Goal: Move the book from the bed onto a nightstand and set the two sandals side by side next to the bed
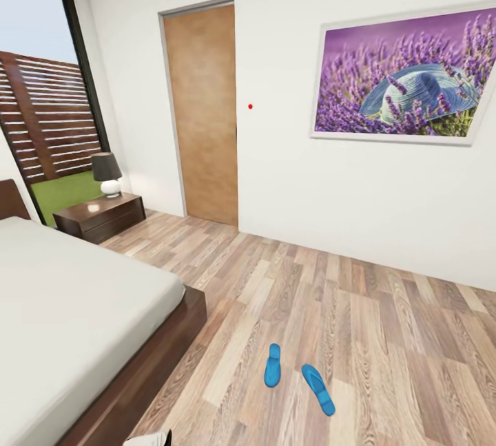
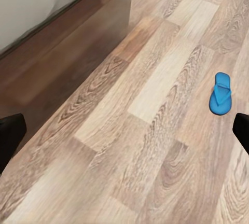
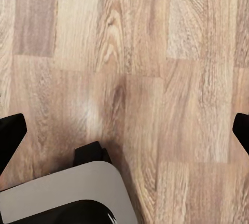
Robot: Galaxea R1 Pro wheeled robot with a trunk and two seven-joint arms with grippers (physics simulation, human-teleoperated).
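While both grippers gape (floorward) — two sandals [image 1: 296, 376] lie apart.

Home bedroom: low bed [image 1: 83, 308] with off-white mattress on a dark wood frame, nightstand [image 1: 101, 215] bearing a black-shaded lamp [image 1: 107, 174], framed lavender picture [image 1: 406, 74] on white wall, tan door [image 1: 202, 112], wood-plank floor [image 1: 358, 336].

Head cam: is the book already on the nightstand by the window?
No, the nightstand top carries just the black-shaded lamp, with no book on it.
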